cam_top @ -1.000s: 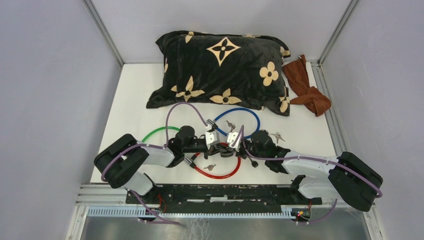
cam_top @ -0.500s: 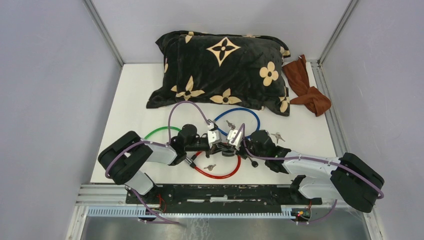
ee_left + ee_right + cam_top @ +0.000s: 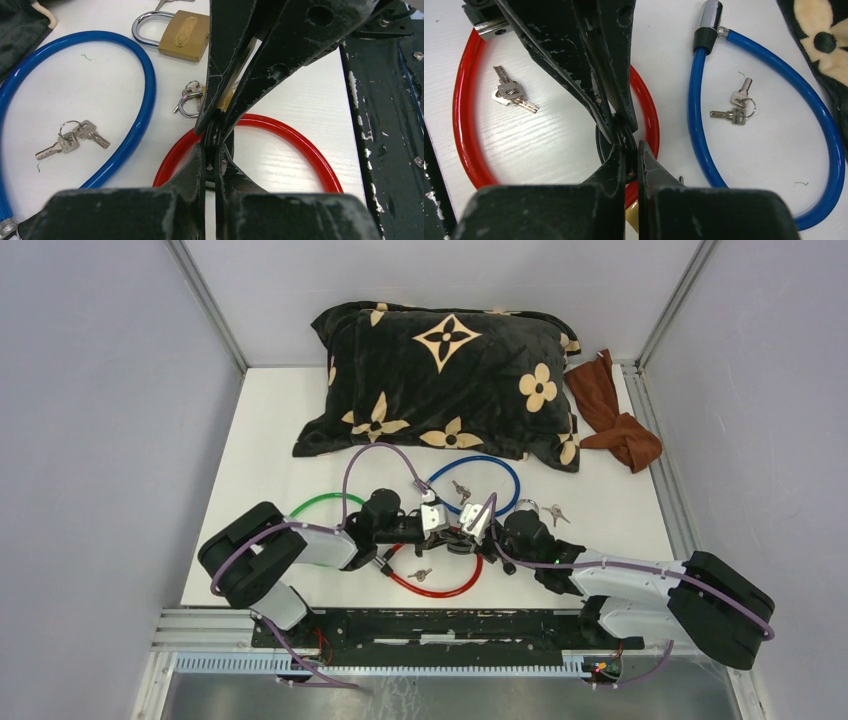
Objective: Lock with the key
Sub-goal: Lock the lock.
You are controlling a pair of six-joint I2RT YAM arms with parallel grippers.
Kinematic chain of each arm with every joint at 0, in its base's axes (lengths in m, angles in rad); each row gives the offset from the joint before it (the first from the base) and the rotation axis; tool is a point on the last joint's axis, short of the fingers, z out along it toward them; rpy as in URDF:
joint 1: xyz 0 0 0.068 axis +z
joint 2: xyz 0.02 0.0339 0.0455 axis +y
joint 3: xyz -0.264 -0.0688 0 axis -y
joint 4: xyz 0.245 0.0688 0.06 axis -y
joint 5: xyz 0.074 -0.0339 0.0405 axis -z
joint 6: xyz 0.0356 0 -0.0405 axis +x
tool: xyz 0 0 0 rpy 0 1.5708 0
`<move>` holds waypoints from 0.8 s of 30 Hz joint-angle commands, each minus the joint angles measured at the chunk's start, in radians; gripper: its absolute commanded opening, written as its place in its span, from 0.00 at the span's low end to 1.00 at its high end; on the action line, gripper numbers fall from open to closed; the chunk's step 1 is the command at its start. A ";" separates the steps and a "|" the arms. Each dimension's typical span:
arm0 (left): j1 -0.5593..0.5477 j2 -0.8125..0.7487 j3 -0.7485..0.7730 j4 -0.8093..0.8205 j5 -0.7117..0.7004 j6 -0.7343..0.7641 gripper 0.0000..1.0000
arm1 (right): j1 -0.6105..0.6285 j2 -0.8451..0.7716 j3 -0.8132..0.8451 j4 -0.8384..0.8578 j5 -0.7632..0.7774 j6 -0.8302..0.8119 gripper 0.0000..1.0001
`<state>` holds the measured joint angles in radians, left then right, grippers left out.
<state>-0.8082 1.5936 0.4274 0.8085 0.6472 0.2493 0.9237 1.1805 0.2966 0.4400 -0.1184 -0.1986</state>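
My left gripper (image 3: 440, 530) and right gripper (image 3: 470, 533) meet tip to tip over the red cable lock (image 3: 445, 590). In the left wrist view my left gripper (image 3: 215, 147) is shut on a small black round piece (image 3: 215, 135), with the right fingers (image 3: 250, 60) coming down onto it. In the right wrist view my right gripper (image 3: 628, 147) is shut on the same black piece (image 3: 621, 132). I cannot tell whether it is a key head or a lock part. A key bunch (image 3: 511, 95) lies inside the red loop (image 3: 461, 125).
A blue cable lock (image 3: 145, 100) holds another key bunch (image 3: 72, 140). A brass padlock (image 3: 185, 35) and a smaller padlock (image 3: 190, 102) lie nearby. A green cable (image 3: 320, 503) lies left. A black flowered pillow (image 3: 450, 380) and brown cloth (image 3: 615, 420) lie at the back.
Both wrists have shifted slightly to the right and turned a little. Their tips stay together on the black piece.
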 commanded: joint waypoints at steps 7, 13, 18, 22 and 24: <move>-0.085 -0.120 0.007 -0.439 -0.127 0.037 0.02 | 0.087 -0.063 0.080 -0.155 -0.135 0.064 0.00; -0.074 -0.261 0.112 -0.630 -0.130 0.085 0.18 | 0.074 -0.123 0.110 -0.131 -0.042 0.068 0.00; -0.071 -0.366 0.182 -0.840 -0.184 0.118 0.99 | 0.062 -0.157 0.151 -0.167 0.014 0.062 0.00; -0.063 -0.470 0.225 -0.996 -0.239 0.125 1.00 | 0.048 -0.185 0.233 -0.231 0.054 0.055 0.00; -0.054 -0.532 0.239 -1.048 -0.261 0.112 1.00 | 0.038 -0.190 0.302 -0.281 0.085 0.056 0.00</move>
<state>-0.8719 1.1679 0.6048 -0.0582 0.4519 0.3309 0.9760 1.0409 0.4328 0.1383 -0.1024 -0.1318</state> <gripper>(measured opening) 0.993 0.043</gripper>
